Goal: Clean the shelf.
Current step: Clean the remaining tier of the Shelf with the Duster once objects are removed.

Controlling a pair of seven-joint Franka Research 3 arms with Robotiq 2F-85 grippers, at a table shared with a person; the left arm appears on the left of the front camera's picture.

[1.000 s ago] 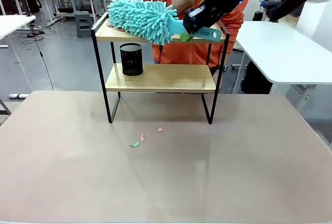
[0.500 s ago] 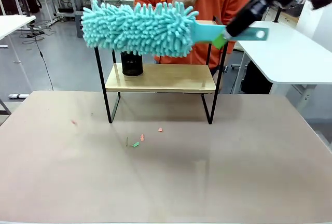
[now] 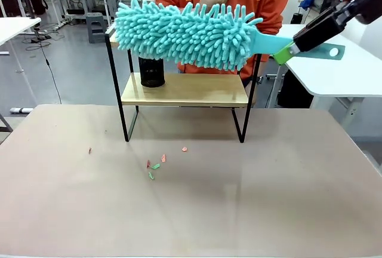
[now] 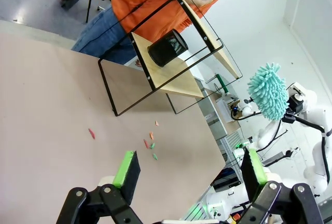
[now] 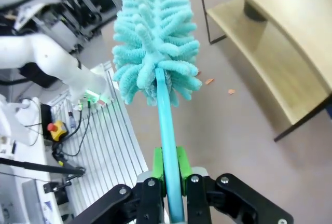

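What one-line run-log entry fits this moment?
right tool: shut on handle of fluffy turquoise microfibre duster | duster: held clear of two-tier wooden black-framed shelf | left tool: open, empty | table: coloured scraps before shelf

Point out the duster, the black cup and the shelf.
duster (image 3: 185, 34), front view, on its fluffy teal head.
black cup (image 3: 151, 71), front view, on its side wall.
shelf (image 3: 197, 89), front view, on the bare lower board.

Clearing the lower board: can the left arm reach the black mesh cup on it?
Probably yes. The left pincer is open and faces the black-framed wooden shelf; nothing stands before the black mesh cup; the fluffy turquoise duster, in the right pincer, is off that path.
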